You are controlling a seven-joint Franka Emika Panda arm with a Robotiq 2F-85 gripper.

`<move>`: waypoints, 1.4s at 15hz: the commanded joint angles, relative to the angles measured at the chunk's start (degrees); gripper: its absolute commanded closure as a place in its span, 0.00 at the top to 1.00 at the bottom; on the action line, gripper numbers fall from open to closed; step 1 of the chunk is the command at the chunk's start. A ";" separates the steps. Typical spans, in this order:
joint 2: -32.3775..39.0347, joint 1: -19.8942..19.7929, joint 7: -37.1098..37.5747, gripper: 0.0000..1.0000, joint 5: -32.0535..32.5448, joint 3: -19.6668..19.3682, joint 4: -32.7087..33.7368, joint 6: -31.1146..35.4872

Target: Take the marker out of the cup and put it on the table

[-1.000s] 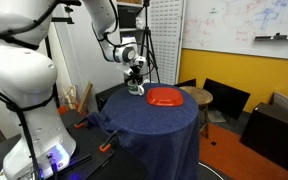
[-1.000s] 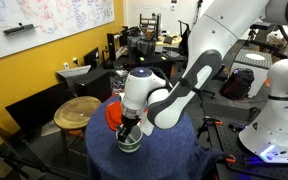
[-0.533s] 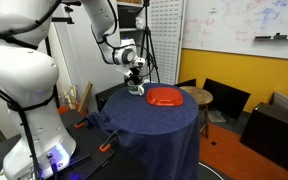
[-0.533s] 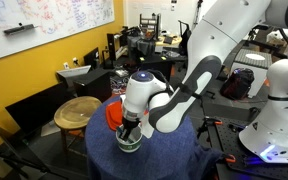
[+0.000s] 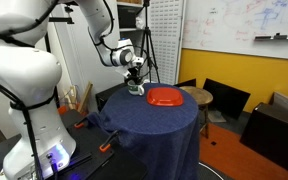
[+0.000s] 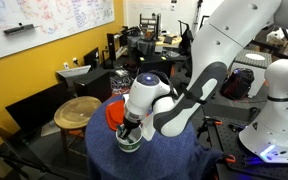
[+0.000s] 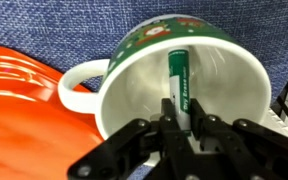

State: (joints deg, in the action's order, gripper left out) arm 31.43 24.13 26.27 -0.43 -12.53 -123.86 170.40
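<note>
The claw [image 7: 180, 112] reached down into the cup [image 7: 229, 95], its fingers pinched together on the near end of the marker [image 7: 177, 72]. The marker lay inside the cup, leaning against the white inner wall. The cup stood on the dark blue worktop [image 5: 154, 125], with the red plate [image 7: 24, 110] just beside the cup on its handle side.

1. The cup [image 7: 134, 100] is plain white inside and on its handle. The outside is green with a red-and-white print, up at the top of the wrist view.
2. The marker [image 7: 179, 75] is green with tiny white lettering.
3. The plate [image 7: 24, 120], on the left, is glossy orange-red.
4. The gripper [image 7: 181, 110], bottom centre, is all black.
5. The table [image 5: 154, 125] has a dark navy cloth.
</note>
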 commanded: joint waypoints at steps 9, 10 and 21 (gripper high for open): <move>-5.29 14.56 6.02 0.05 1.50 -15.54 -6.89 4.19; -5.98 15.36 5.61 0.05 1.66 -16.34 -7.53 4.43; -10.19 33.49 8.63 0.05 0.29 -36.35 -15.46 11.27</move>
State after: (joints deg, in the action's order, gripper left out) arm 23.42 52.92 32.73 -0.36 -43.61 -135.95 178.19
